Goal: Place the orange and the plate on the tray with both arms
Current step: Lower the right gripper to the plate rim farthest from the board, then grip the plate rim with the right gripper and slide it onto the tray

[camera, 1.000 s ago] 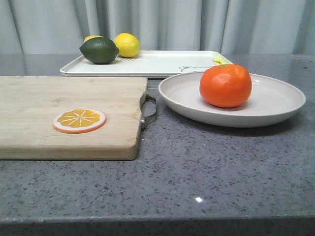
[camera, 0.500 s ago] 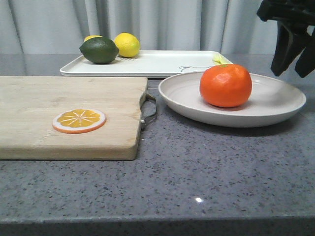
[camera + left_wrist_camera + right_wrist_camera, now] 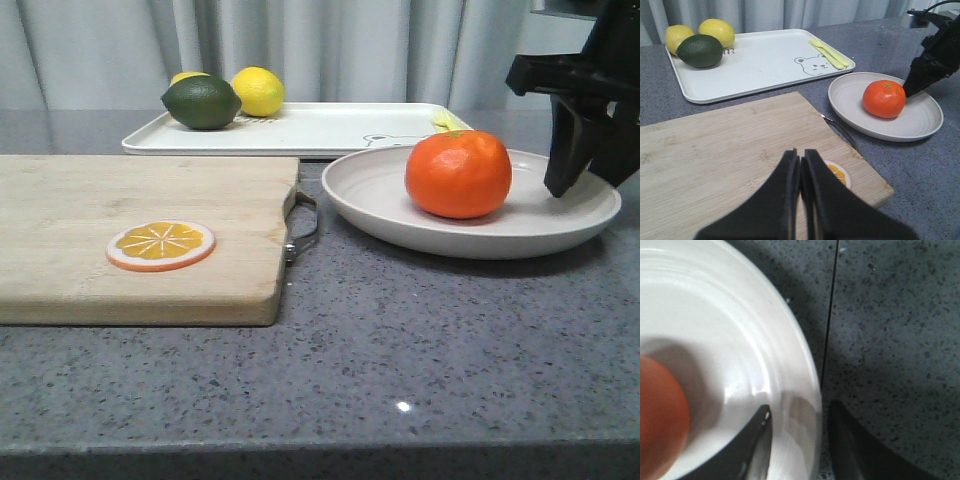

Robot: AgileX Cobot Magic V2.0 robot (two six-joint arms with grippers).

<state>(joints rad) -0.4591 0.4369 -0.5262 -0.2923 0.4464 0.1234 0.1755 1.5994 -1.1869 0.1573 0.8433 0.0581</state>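
- A speckled grey stone counter (image 3: 400, 340) runs back to a pale grey curtain (image 3: 350, 50).
- No brand can be read anywhere; the only marks are a faint bear drawing (image 3: 807, 66) and some lettering, partly hidden by the fruit, on the flat white rectangular tray (image 3: 760, 62), which sits at the back of the counter.
- The tray's near half is bare but for a yellow fork along the right end; a dark green lime (image 3: 202, 102) and two yellow lemons (image 3: 258, 91) crowd its far left corner.
- The glossy round orange (image 3: 458, 174) sits in the wide off-white plate (image 3: 370, 190), just in front of the tray's right end.
- The black right gripper (image 3: 796, 412) has its fingers apart, straddling the plate's right rim, one inside and one outside.
- The left gripper (image 3: 800, 160) hovers over the pale wooden cutting board (image 3: 120, 235), fingers pressed together on nothing.
- A flat orange slice (image 3: 161, 245) lies on the board.
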